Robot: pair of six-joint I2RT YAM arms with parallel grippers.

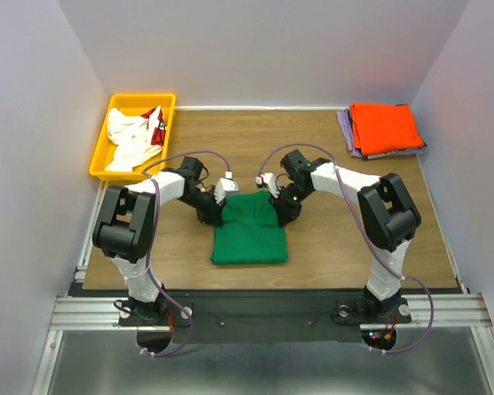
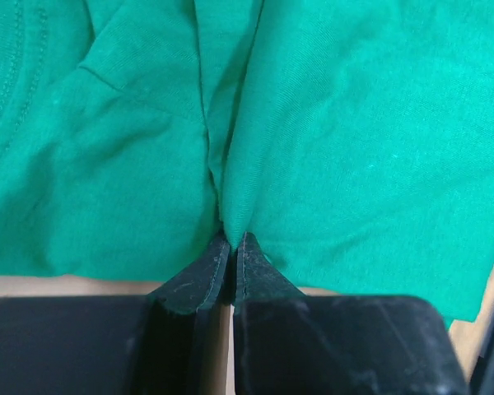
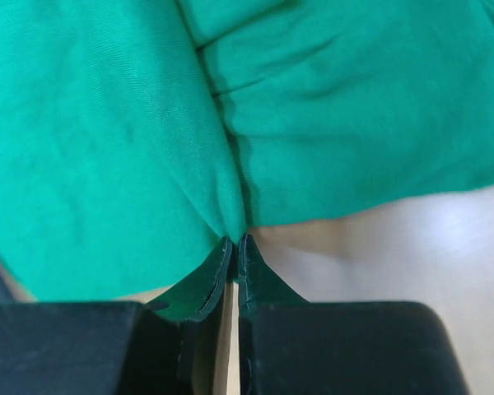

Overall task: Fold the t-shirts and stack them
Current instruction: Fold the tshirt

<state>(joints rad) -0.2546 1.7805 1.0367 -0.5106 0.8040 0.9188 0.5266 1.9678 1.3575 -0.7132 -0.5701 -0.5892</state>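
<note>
A green t-shirt (image 1: 249,234) lies folded into a rough square at the middle of the wooden counter (image 1: 337,239), just in front of the two arms' bases. Both arms bend inward to its left and right edges.

The left claw (image 2: 233,239) is clenched on the green t-shirt partway along its left edge. The wrist view shows the two dark fingertips pressed together, with a ridge of cloth gathered between them and creases running away from the pinch.

The right claw (image 3: 234,241) grips the same shirt partway along its right edge. Its tips are all but closed, only a sliver of light between them, and the fabric puckers into them, with bare wood showing beside it.

Well beyond the green t-shirt and to its right, an orange t-shirt (image 1: 384,126) sits folded on top of a lavender t-shirt (image 1: 348,132), whose edge peeks out on the left side of the stack.

Well beyond the green t-shirt and to its left, a yellow bin (image 1: 99,156) holds crumpled white t-shirts (image 1: 132,138) with a patch of red showing near the bin's far right corner.
</note>
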